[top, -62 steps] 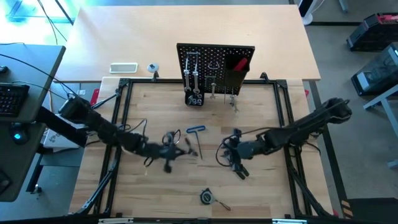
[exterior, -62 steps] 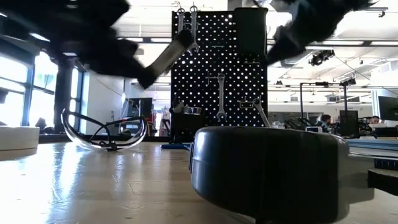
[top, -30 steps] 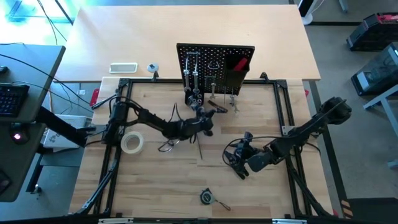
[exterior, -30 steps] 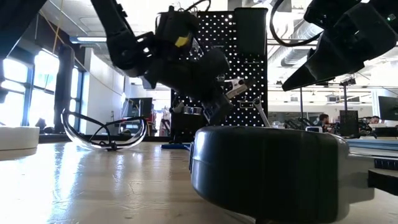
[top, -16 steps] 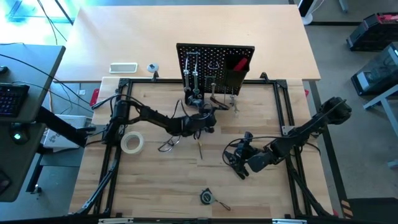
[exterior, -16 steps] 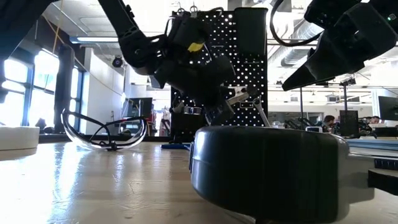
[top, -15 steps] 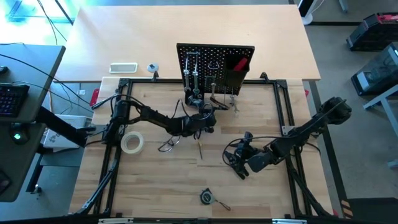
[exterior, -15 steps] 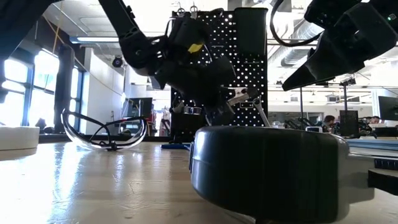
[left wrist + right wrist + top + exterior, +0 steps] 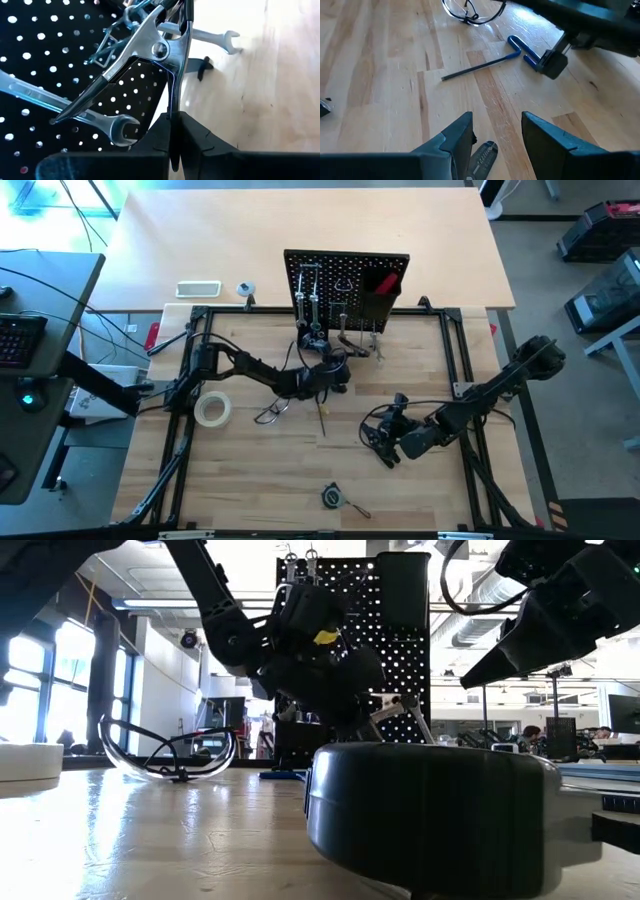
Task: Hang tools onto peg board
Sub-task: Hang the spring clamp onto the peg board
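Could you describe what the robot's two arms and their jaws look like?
Both arms are dark, slim and jointed, with black cables looping beside them. The left gripper sits on a bulky black wrist with a small yellow mark. The right gripper has two broad, flat, dark wedge-shaped jaws.

high view straight down over the whole table, low view at tabletop level facing the peg board (image 9: 353, 645), left wrist cam right up against the pliers (image 9: 150, 65) by the board, right wrist cam looking down past the hex key (image 9: 485, 62), also in the high view
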{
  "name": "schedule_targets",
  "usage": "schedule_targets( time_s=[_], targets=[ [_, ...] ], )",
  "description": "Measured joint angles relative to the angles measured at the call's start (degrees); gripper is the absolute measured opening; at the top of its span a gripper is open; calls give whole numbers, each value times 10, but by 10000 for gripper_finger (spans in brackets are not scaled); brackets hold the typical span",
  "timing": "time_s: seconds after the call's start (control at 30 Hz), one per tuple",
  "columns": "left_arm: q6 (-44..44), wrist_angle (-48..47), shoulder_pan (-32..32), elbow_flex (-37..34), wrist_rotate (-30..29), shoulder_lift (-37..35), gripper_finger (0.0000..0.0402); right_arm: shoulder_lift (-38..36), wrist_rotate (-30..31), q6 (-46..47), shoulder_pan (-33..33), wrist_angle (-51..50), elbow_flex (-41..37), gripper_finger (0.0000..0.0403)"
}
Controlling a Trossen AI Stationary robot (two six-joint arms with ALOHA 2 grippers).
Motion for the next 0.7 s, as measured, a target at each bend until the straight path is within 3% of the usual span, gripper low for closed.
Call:
schedule_targets(
  time_s=[0.7],
  targets=[
    [54, 41, -14, 0, -24, 0, 8, 0, -1, 12, 0, -20, 0, 162]
  ],
)
